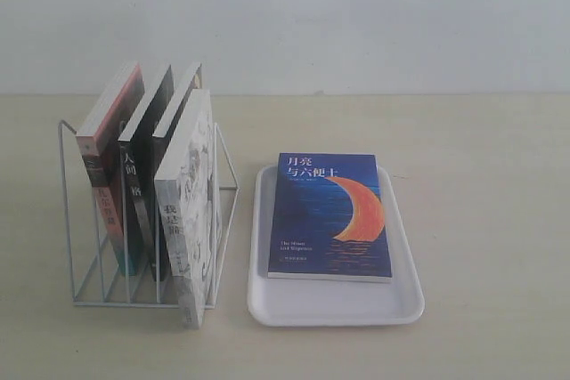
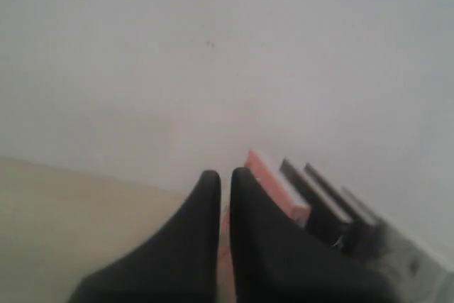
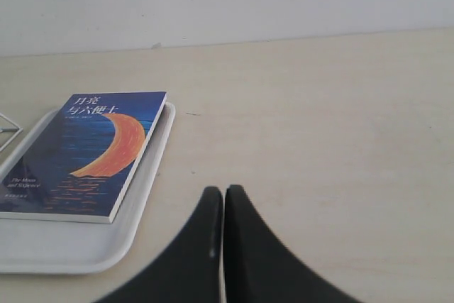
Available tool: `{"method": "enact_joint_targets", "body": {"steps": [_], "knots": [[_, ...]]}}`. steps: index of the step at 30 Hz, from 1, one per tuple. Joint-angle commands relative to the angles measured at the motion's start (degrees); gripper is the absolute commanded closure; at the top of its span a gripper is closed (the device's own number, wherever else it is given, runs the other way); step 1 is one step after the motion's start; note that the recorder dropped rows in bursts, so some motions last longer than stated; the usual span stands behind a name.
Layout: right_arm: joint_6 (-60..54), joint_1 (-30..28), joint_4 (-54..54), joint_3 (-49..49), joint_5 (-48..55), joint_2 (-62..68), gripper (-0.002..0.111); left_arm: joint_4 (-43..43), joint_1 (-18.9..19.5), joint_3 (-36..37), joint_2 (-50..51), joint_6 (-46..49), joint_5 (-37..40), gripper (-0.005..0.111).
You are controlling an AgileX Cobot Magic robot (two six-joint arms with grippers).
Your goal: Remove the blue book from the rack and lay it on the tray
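Item: the blue book (image 1: 331,216). We find it lying flat, cover up, in the tray (image 1: 334,311), just beside the rack (image 1: 125,302).
The rack holds four other books (image 1: 142,166) upright.
Left gripper (image 2: 224,182): clenched, empty.
Right gripper (image 3: 223,196): clenched, empty, over the table (image 3: 319,140).
We judge the task done, with nothing left.

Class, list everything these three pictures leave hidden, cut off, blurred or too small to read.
- Exterior view: covers of the books in the rack hide one another; neither arm shows.
- Left wrist view: books blurred, lower parts behind the shut left jaws.
- Right wrist view: tray cut by the frame edge; small print on blue book unreadable.
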Motion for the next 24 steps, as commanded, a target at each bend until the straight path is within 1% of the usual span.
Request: {"method": "enact_joint_targets", "body": {"steps": [1,2,4,6,24], "knots": [[0.0,-0.2,-0.2,-0.1,-0.4,-0.3,0.108,5.3,4.7,0.2,-0.1,3.4,9.3,0.102],[0.0,-0.2,-0.2,-0.1,-0.6,-0.3,0.108,6.7,6.8,0.2,-0.1,5.2,13.0,0.102],[0.0,-0.2,-0.2,-0.1,-0.4,-0.3,0.108,7.1,8.9,0.2,-0.1,5.3,17.8,0.102],[0.0,-0.2,-0.2,-0.1,-0.4,-0.3,0.108,7.1,9.4,0.2,-0.1,5.3,21.2,0.102],[0.0,-0.2,-0.2,-0.1,-0.4,-0.3,0.108,7.1,9.4,0.2,-0.1,5.3,21.3,0.102]]}}
